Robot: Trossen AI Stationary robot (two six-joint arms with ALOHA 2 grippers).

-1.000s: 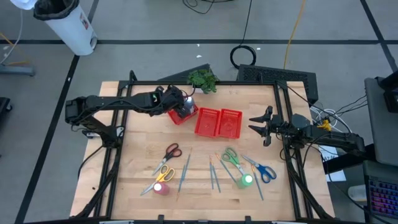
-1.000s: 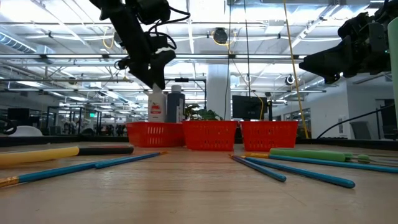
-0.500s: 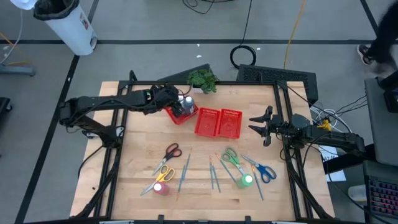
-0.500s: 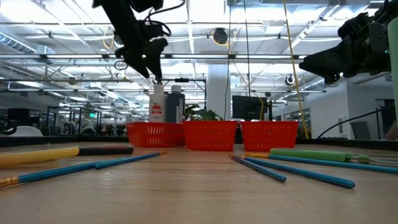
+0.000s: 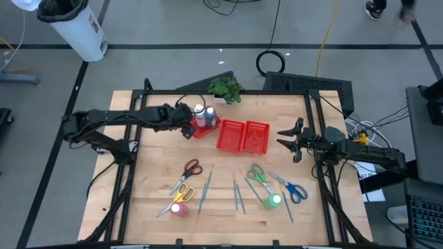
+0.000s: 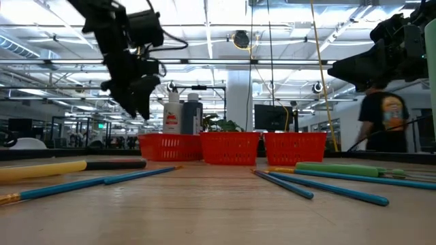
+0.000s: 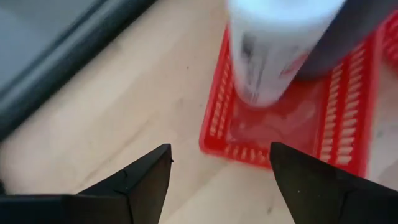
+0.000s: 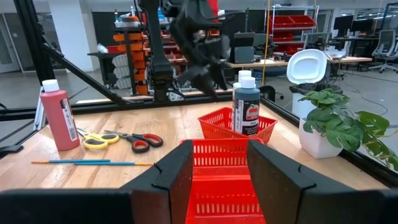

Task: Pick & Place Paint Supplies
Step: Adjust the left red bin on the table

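My left gripper is open and empty, just left of the red mesh tray's left compartment; the left wrist view shows the gap between its fingers. A white-capped bottle and a dark bottle stand upright on their bases in that compartment, as the low view shows for the white-capped bottle and the dark bottle. My right gripper waits open and empty to the right of the tray. Scissors, brushes, a pink bottle and a green bottle lie or stand on the near half of the table.
The tray's middle and right compartments hold nothing. A small potted plant stands at the far edge behind the tray. Red scissors, yellow scissors, green scissors, blue scissors and brushes lie nearer. A person passes beyond the table.
My left gripper has drawn back from above the two bottles toward the table's left edge and a little down, clear of the tray. The white-capped bottle stays upright in the left compartment beside the dark one.
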